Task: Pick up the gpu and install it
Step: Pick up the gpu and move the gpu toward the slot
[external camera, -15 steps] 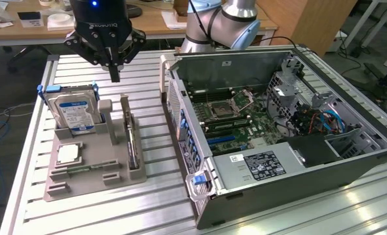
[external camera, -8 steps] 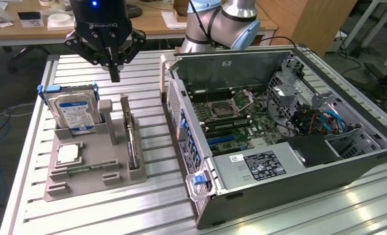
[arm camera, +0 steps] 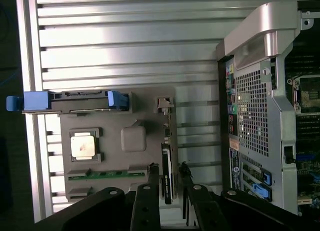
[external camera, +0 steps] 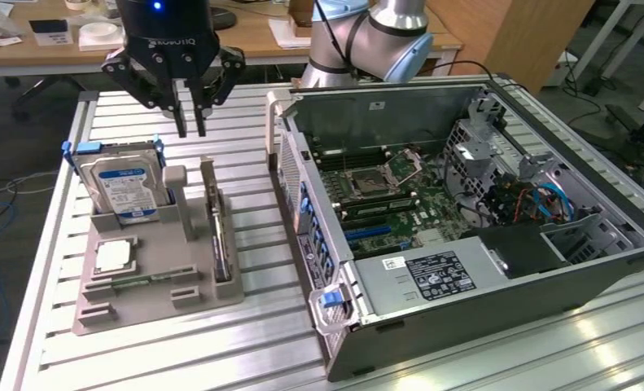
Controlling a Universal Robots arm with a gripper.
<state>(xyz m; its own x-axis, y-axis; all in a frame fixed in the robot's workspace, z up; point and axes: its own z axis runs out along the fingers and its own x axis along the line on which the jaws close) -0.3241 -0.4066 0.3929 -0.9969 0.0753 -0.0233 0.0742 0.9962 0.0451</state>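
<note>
The gpu (external camera: 220,238) is a thin black card standing on edge in a slot at the exterior view's right side of a grey holder (external camera: 153,285). In the wrist view the gpu (arm camera: 167,177) appears edge-on between my two fingers. My gripper (external camera: 191,133) hangs well above the table behind the holder, above the card and apart from it. The gripper (arm camera: 168,166) is open with a narrow gap and holds nothing. The open computer case (external camera: 582,277) lies to the exterior view's right, its motherboard (external camera: 382,191) exposed, with a blue slot (external camera: 370,232).
The holder also carries a blue-labelled hard drive (external camera: 123,187) with blue tabs, a processor chip (external camera: 116,256) and a green memory stick (arm camera: 107,174). The case's rear wall (arm camera: 252,116) stands close beside the holder. The slatted metal table (external camera: 246,334) has free room around both.
</note>
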